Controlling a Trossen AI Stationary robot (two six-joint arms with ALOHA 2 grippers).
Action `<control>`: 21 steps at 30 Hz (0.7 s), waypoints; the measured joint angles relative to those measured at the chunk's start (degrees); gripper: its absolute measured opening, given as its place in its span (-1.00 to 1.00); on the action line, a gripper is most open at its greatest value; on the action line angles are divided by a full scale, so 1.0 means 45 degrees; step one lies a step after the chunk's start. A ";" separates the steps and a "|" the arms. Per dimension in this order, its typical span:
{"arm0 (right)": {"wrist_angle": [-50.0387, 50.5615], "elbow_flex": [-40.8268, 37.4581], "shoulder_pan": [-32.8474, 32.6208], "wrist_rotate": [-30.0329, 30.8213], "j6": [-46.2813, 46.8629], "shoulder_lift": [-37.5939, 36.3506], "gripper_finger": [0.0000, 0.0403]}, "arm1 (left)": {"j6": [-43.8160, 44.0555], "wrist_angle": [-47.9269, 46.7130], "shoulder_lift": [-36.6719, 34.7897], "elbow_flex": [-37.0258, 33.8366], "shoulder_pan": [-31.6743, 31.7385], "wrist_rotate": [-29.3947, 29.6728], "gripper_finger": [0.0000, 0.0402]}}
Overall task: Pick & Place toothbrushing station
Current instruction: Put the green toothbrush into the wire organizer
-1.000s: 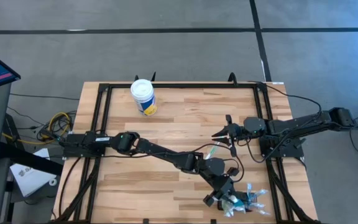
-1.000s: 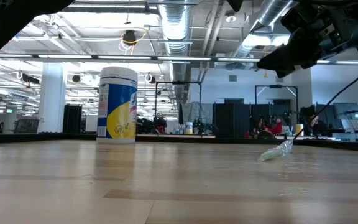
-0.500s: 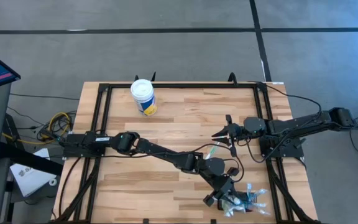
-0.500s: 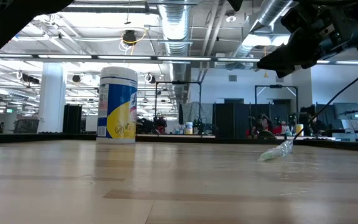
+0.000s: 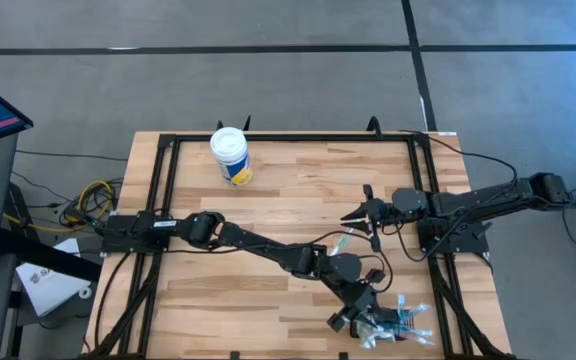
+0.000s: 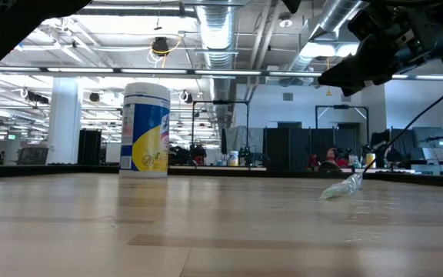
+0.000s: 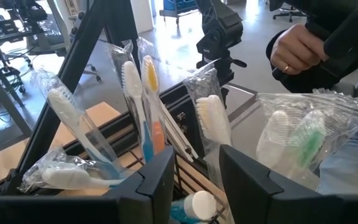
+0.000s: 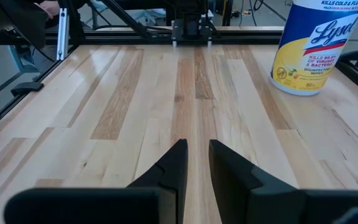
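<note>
Toothbrushing station point(image 5: 393, 325), bristling with wrapped brushes at the table's point(image 5: 288, 190) near right corner, sits directly under the spread left pincer point(image 5: 365, 325); right pincer point(image 5: 358, 213) waits nearly closed, well apart.

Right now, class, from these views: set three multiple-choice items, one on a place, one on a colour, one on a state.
1. The Lysol wipes tub stands: A beside the right arm's base; B on the left arm's half of the table; C in a gripper.
2. Its lid is: A white; B red; C black.
3. The right gripper's fingers are: A gripping the tub; B gripping a toothbrush; C slightly apart, empty.
Answers: B, the high view shows it there; A, seen from above; C, the right wrist view shows bare wood between them.
</note>
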State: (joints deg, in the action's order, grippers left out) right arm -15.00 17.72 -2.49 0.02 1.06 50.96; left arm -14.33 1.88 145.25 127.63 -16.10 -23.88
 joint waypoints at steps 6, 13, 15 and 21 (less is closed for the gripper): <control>0.0010 0.0000 -0.0002 -0.0003 0.0000 0.0000 -0.71 | 0.0005 -0.0087 -0.0352 -0.0005 0.0030 0.0034 -0.39; 0.0090 0.0000 -0.0002 -0.0003 0.0005 -0.0005 -0.71 | 0.0218 -0.0273 -0.0554 0.0010 0.0092 0.0274 -0.39; 0.0116 0.0000 -0.0002 -0.0002 0.0005 -0.0005 -0.71 | 0.0284 -0.0325 -0.0554 0.0005 0.0092 0.0311 -0.39; 0.0291 0.0000 -0.0002 0.0000 0.0005 -0.0005 -0.71 | 0.0384 -0.0328 -0.0554 0.0005 0.0087 0.0307 -0.39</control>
State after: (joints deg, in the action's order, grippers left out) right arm -13.69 17.72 -2.50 0.02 1.08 50.94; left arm -12.60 0.40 142.76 127.66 -15.70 -22.50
